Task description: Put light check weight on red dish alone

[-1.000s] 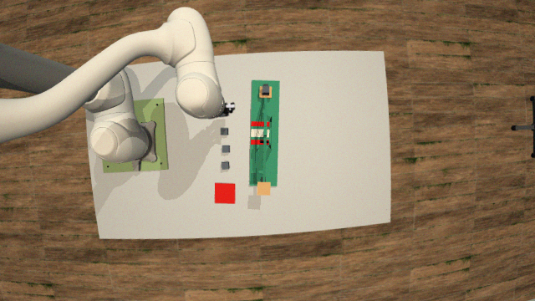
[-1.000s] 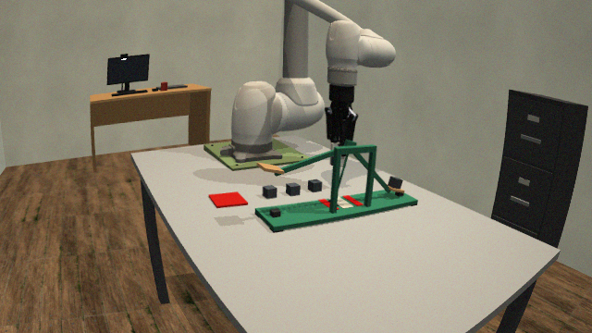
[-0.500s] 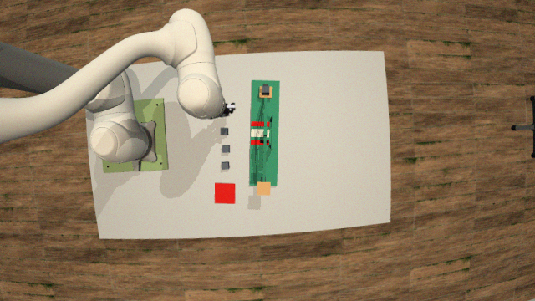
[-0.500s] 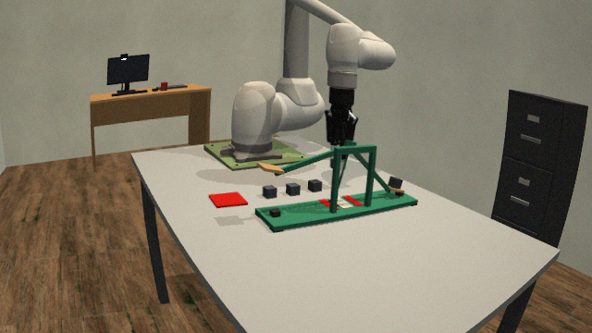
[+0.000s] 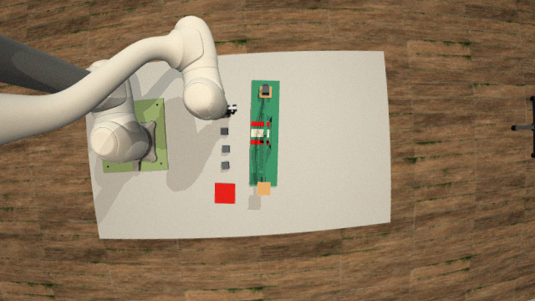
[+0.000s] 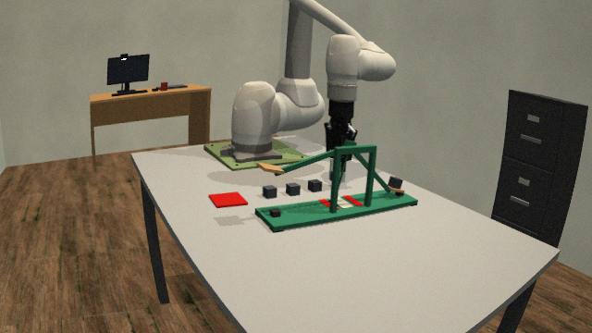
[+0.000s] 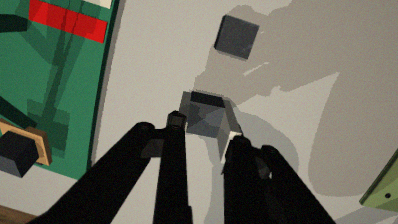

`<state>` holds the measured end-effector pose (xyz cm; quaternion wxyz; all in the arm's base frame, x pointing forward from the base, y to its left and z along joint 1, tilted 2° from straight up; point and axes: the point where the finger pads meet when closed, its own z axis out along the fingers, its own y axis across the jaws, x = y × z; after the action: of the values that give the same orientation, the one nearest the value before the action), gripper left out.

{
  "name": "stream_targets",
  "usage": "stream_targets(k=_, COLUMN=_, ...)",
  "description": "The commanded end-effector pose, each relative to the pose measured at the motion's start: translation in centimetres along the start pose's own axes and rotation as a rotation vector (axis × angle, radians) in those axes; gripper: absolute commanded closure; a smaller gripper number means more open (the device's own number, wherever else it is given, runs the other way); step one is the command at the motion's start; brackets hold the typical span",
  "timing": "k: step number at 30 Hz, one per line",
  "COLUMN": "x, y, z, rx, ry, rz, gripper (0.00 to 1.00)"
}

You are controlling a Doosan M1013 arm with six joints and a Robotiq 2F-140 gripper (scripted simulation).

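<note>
Weights first, since that's the whole puzzle: five little dark blocks, and from looks alone I can't tell which is the fake. Clock directions are as seen from above, 12 at the top of the top view.

Three sit in a line on the bench (image 5: 334, 125) (image 6: 370, 259) (image 7: 150, 60), running toward 6 o'clock from the pincer (image 5: 231, 110) (image 6: 338, 173) (image 7: 203, 108): near block (image 5: 224, 131) (image 6: 314, 186) (image 7: 237, 37), middle block (image 5: 226, 149) (image 6: 292, 189), far block (image 5: 225, 165) (image 6: 269, 191). Past them at 6 o'clock is the red dish (image 5: 225, 193) (image 6: 228, 200), flat on the bench, with all five blocks off it.

Pincer's partly closed, pointing down, with the fourth block (image 7: 204, 119) between its fingers. Looks snug in the wrist view, but honestly can't tell if it's actually gripped.

Over at 3 o'clock from the line is the balance (image 5: 272, 167) (image 6: 296, 219) (image 7: 80, 100). Its 12 o'clock pan (image 5: 261, 96) (image 6: 401, 190) (image 7: 42, 145) is down, with the fifth block (image 5: 266, 89) (image 6: 395, 182) (image 7: 19, 152) on it, and its 6 o'clock pan (image 5: 263, 188) (image 6: 270, 168) is up high. Can't make out the pointer's exact spot. Arm's green plate (image 5: 160, 109) (image 6: 222, 159) (image 7: 375, 200) is around 8 o'clock from the pincer.
</note>
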<state>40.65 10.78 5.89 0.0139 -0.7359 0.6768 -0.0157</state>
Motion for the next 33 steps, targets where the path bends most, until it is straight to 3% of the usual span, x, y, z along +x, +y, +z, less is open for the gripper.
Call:
stream_targets(k=1, x=0.0, y=-0.07, z=1.0, rx=0.0, ry=0.0, rz=0.0, gripper=0.76)
stream_targets(k=33, x=0.01, y=-0.1, z=1.82, rx=0.0, ry=0.0, rz=0.0, gripper=0.76)
